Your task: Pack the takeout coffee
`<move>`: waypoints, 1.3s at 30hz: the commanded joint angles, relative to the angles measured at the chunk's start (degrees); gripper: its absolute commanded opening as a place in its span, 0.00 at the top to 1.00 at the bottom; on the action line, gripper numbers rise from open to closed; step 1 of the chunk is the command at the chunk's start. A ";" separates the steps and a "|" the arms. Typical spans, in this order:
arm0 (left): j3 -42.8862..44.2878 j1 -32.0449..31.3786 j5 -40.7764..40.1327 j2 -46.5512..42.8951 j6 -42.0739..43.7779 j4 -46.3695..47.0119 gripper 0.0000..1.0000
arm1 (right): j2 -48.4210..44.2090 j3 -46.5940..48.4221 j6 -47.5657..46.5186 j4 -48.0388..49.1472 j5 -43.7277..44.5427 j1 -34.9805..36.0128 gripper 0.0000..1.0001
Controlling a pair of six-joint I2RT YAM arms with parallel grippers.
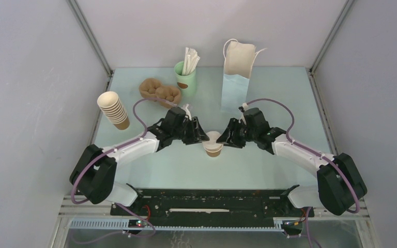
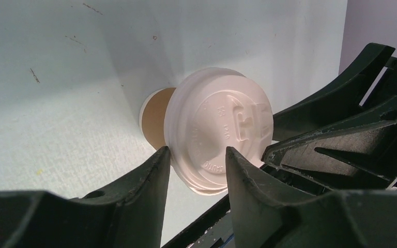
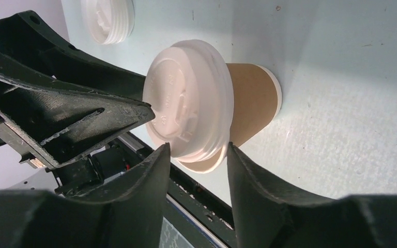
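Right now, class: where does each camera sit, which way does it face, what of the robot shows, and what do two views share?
Top external: above and behind the robot, looking down on the table; left gripper and right gripper flank the takeout coffee.
Left wrist: on the left arm, facing the lid; own fingers below.
Right wrist: on the right arm, facing the coffee's other side; own fingers below.
Shared: both wrist views show that lid.

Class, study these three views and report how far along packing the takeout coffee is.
Done: the white lid is tilted at the mouth of, not yet seated on, the brown cup, which stands on the table. In hand: the left hand and right hand flank it at the lid, jaws apart. Remaining: the lid must be seated, then the cup must go into the paper bag at the far side.
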 commanded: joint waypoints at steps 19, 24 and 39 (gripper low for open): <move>1.03 2.17 1.71 -1.55 0.61 0.30 0.40 | 0.17 1.07 -3.62 0.40 0.72 0.28 0.54; -0.58 1.92 4.04 0.08 -0.84 3.20 0.45 | 0.47 0.70 -4.51 1.17 -0.37 0.03 0.52; -0.63 0.20 3.40 0.14 0.14 2.32 0.62 | 0.20 0.79 -7.59 1.86 -3.09 -1.71 0.46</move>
